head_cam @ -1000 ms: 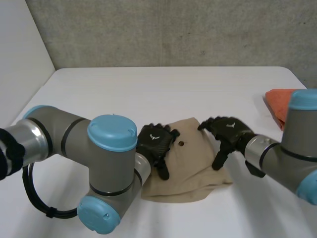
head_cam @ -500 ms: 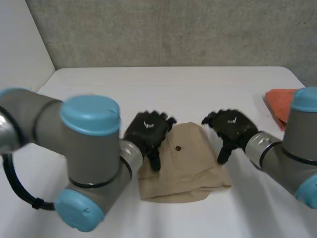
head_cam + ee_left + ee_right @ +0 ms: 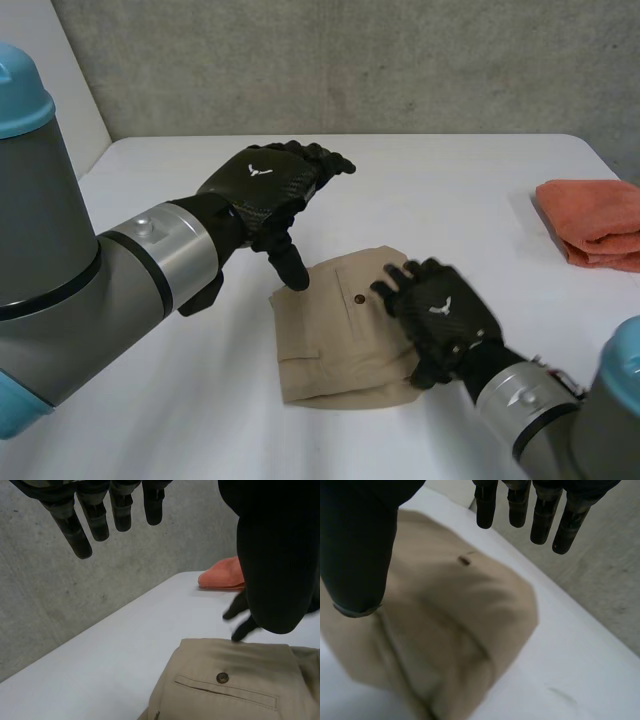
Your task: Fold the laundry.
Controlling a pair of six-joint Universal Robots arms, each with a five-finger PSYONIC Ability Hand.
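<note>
The left hand [image 3: 262, 188] lifted off the folded beige garment [image 3: 330, 340] and rose clear beyond its far left corner, fingers straightened. The right hand [image 3: 438, 315] came from the garment's far right edge in over its right half.

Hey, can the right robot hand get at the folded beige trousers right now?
Probably yes: the right robot hand is open just over the beige trousers, with nothing between them, and the left robot hand is up off them.
</note>
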